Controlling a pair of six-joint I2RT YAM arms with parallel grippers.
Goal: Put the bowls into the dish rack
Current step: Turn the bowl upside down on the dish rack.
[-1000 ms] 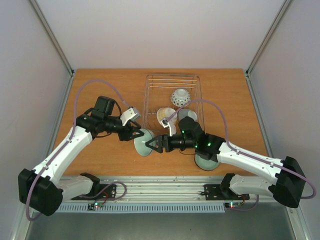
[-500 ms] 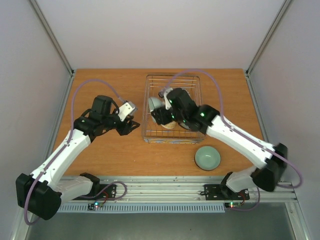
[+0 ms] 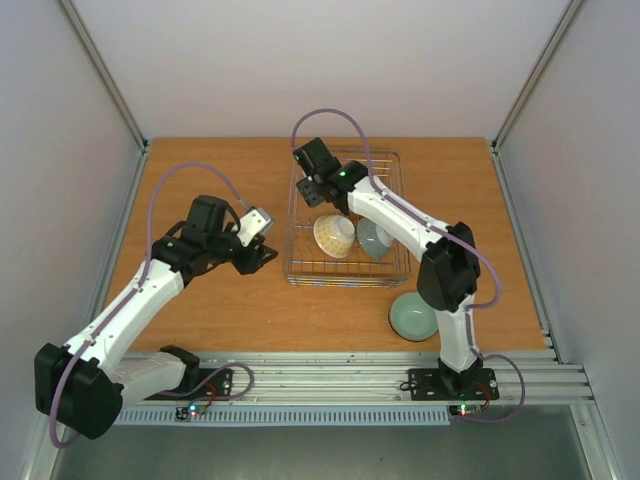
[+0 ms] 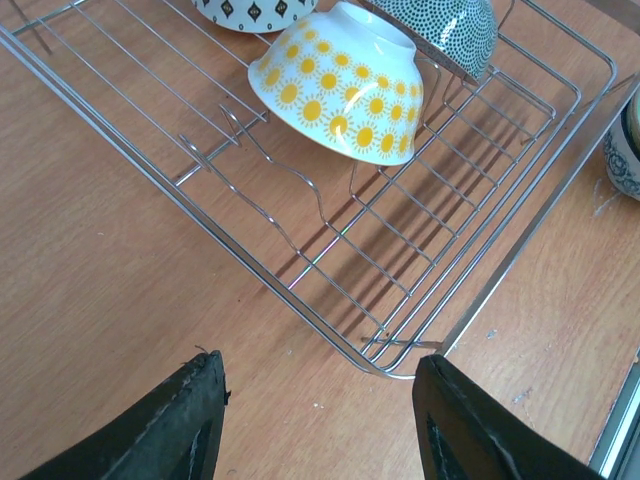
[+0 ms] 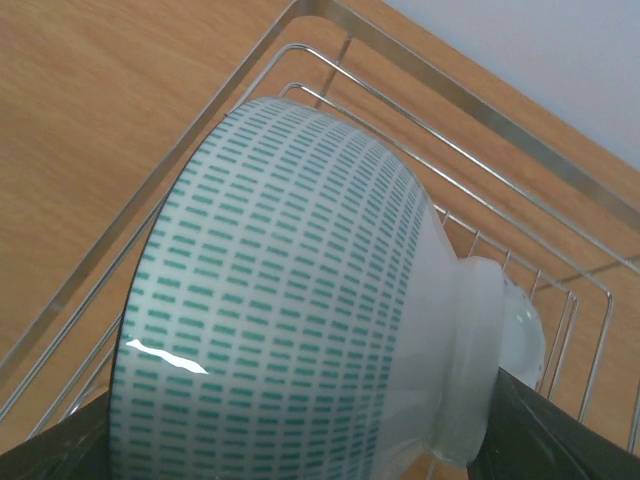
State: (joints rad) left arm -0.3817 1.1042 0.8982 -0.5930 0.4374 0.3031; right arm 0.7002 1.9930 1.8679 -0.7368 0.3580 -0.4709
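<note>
From above, the right arm [image 3: 400, 217] is stretched clean across the dish rack [image 3: 344, 282], with the right jaws down over its far-left corner. Three bowls already sit inside, the yellow-patterned bowl [image 3: 334, 235] and the dotted bowl [image 3: 376, 238], side by side in the middle, and a white bowl with dark diamonds behind them. The pale green bowl [image 3: 406, 322] waits on the surface [image 3: 220, 170], just outside the rack's near-right corner and close by the right arm's upright link. The left arm [image 3: 140, 296] hangs off to the rack's left.

At the left wrist, the left jaws are spread with nothing between them, hovering over bare wood just short of the rack's corner wire.

At the right wrist, the dashed bowl [image 5: 290, 290] fills the frame. The right jaws are pinching it, one dark finger at the rim end and one by the foot. It lies on its side, rim left and foot right, with the rack's corner wires right behind it. The slot looks to be straight beyond the jaws, so I'd call a lower-and-release next. For the green bowl after that, the right arm is plainly nearer.
</note>
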